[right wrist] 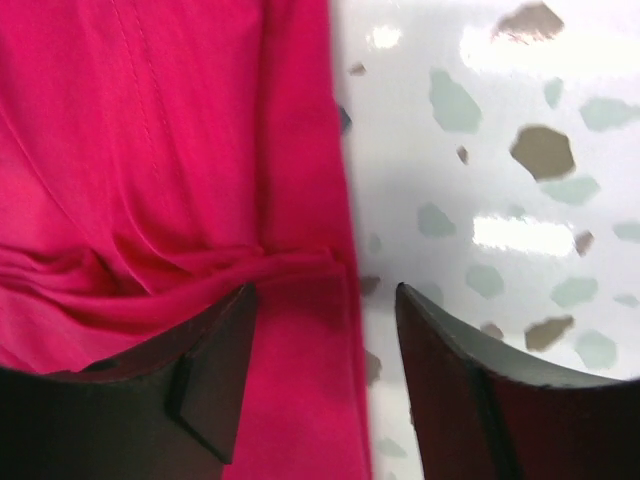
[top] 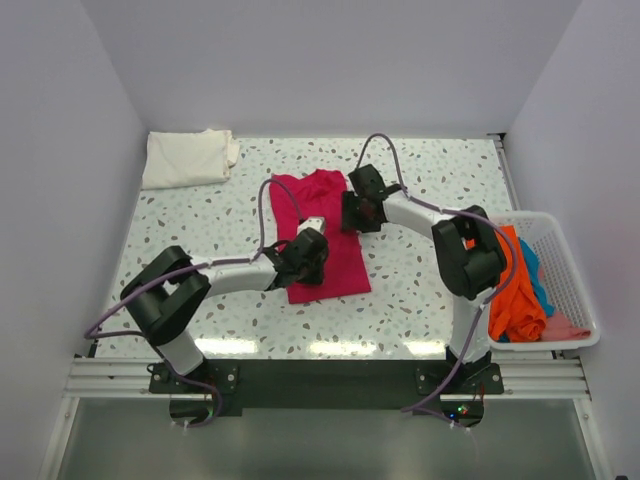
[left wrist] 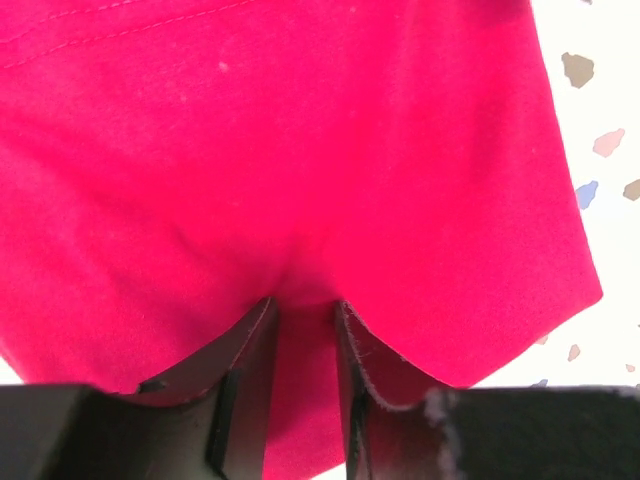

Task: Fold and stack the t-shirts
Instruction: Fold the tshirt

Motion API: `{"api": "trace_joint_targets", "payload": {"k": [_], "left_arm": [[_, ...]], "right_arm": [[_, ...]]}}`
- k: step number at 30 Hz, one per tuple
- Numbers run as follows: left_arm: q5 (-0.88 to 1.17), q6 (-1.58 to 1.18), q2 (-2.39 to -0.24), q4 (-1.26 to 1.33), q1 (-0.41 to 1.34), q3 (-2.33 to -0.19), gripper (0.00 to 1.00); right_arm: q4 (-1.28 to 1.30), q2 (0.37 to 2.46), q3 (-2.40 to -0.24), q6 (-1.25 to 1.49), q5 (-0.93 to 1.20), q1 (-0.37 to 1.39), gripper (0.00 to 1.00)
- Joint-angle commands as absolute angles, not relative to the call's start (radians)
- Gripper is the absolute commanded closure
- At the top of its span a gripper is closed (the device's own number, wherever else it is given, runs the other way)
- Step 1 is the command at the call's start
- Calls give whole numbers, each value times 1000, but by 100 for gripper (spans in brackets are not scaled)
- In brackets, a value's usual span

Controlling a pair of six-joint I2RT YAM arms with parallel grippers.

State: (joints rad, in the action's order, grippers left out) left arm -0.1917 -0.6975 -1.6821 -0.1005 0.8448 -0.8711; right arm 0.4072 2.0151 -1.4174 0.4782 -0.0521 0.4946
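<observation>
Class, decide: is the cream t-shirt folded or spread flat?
Folded: the cream t-shirt lies as a compact bundle with layered edges showing.

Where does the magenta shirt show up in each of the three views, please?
Top external: shirt lies mid-table, lengthwise.
Left wrist: shirt fills nearly the whole picture.
Right wrist: shirt covers the left half, its edge running down the middle.
Shared landmark: the speckled table, seen at the right in both wrist views.

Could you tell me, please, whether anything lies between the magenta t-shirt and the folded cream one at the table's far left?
Nothing on the table does: only its bare speckled surface separates the magenta t-shirt from the folded cream t-shirt. The left arm's purple cable loops above the magenta shirt's left edge.
</observation>
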Motion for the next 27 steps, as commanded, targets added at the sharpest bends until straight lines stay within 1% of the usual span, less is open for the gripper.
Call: {"api": "trace_joint_targets", "payload": {"k": [1,4,6,7,8,10,11,14,17,22,27], "left_arm": [[-222,-698,-1606,-166,844,-847,64],[-221,-686,-1563,-181,842,-851,61],[-222,-680,-1510,-207,836,-859,54],[-230,-681,-1491,-221,833,-864,52],[-233,-699,-1452,-257,818,-864,48],[-224,-730,-1411,-294,792,-838,45],[-206,-765,-1375,-317,752,-821,45],[-111,-822,-1292,-318,700,-726,46],[-48,-880,-1229,-302,696,-654,47],[90,-956,-1190,-195,696,-539,46],[112,-1015,-1170,-126,698,-470,44]], "right_arm": [[439,1872,-1347,465,-83,485,37],[420,1766,-1277,485,-42,486,34],[411,1708,-1182,503,-11,489,34],[393,1644,-1143,524,-2,491,34],[385,1613,-1065,537,-2,491,34],[362,1524,-987,580,44,502,35],[353,1499,-909,595,61,505,36],[318,1410,-780,663,107,525,36],[269,1350,-692,730,126,529,36],[160,1348,-626,816,149,529,36],[74,1394,-594,873,172,529,41]]}}
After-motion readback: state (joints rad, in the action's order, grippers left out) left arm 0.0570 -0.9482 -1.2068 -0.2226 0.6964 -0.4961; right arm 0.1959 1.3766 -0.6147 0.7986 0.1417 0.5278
